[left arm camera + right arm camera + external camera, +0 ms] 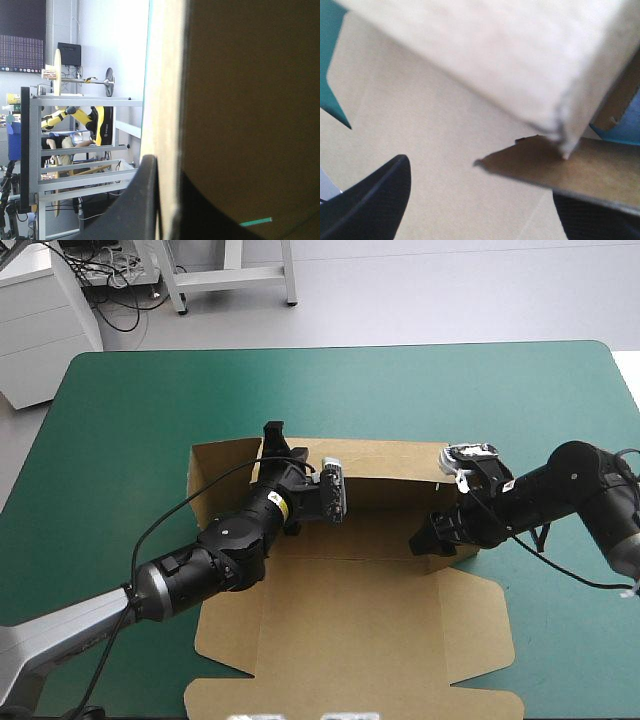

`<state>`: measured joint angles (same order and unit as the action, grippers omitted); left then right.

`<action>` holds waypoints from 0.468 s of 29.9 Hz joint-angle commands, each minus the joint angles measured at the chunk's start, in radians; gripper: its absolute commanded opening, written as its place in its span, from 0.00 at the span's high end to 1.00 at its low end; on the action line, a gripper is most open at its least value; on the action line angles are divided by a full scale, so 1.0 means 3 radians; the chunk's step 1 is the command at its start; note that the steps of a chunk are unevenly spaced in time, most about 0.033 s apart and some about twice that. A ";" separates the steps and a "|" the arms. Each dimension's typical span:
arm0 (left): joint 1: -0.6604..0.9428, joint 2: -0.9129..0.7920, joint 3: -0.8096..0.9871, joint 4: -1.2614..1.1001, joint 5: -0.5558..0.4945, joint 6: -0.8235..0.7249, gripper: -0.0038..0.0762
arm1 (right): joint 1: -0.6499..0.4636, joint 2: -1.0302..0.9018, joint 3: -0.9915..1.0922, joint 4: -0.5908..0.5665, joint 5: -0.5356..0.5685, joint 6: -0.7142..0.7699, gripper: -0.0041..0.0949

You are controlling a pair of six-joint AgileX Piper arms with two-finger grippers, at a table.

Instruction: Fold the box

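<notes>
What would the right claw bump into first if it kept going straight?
Likely the box: its flap lies just ahead of the open right claw, the raised wall behind it. Depth is unclear.

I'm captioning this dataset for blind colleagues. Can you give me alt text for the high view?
A brown box of cut board lies on a teal-green table, its far wall raised and the near part flat. The left arm's tool clamps that wall's top edge near its left end. The right arm's tool sits low by the wall's right end.
</notes>
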<state>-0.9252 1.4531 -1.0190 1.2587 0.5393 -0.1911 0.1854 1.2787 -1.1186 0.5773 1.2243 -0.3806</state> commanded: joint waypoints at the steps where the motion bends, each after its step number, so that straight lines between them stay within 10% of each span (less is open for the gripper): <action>1: -0.0021 -0.0037 -0.0027 -0.0241 -0.0137 -0.0073 0.99 | -0.0004 -0.0211 -0.0326 0.0259 0.0077 -0.0046 0.25; 6: -0.0021 -0.0037 -0.0027 -0.0248 -0.0143 -0.0073 0.99 | -0.0004 -0.0273 -0.0980 -0.0148 0.0062 0.0103 0.26; 14: -0.0021 -0.0037 -0.0027 -0.0248 -0.0128 -0.0073 0.99 | -0.0004 -0.0169 -0.1619 -0.2005 -0.0489 0.1052 0.26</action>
<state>-0.9252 1.4531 -1.0190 1.2525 0.5385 -0.1920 0.1854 1.2300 -1.5521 0.1304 1.1729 -0.1585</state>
